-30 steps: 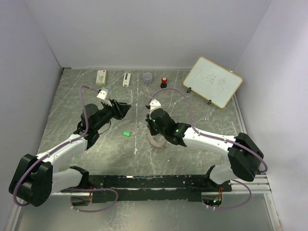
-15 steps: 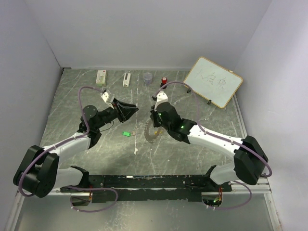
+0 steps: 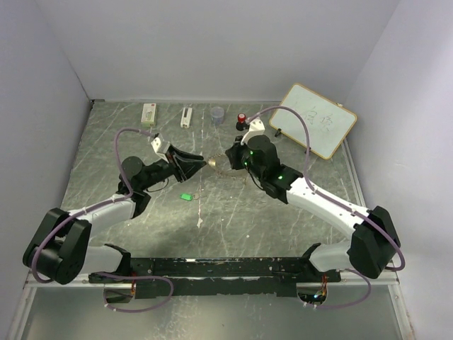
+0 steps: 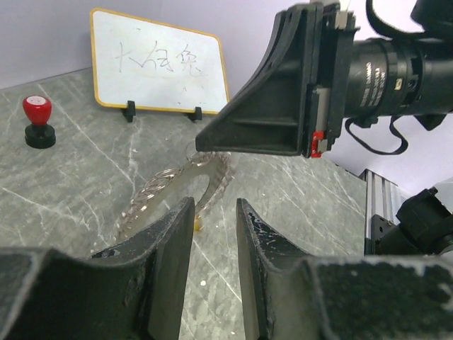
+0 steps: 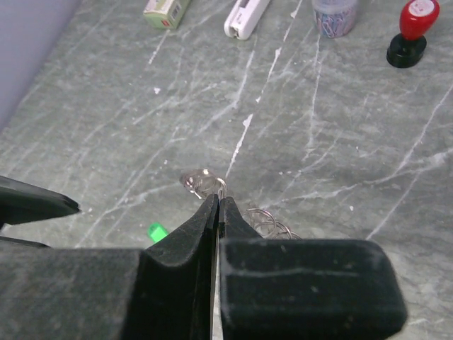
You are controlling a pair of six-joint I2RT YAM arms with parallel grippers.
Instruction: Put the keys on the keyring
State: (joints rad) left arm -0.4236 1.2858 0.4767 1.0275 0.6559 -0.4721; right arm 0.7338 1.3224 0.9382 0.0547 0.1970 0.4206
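Shiny ridged metal keyring (image 4: 185, 185), yellow plastic-headed key (image 4: 198, 225), smooth grey veined stone-look table (image 3: 248, 223).

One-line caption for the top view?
Right gripper holds the keyring at the left gripper, yellow-orange key at its tips; green key lies on the table.

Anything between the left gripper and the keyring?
Only a yellow key. The keyring hangs from the shut right gripper straight ahead of the left gripper, the key between. The yellow key is at the tips of the left gripper. The green key lies aside on the table.
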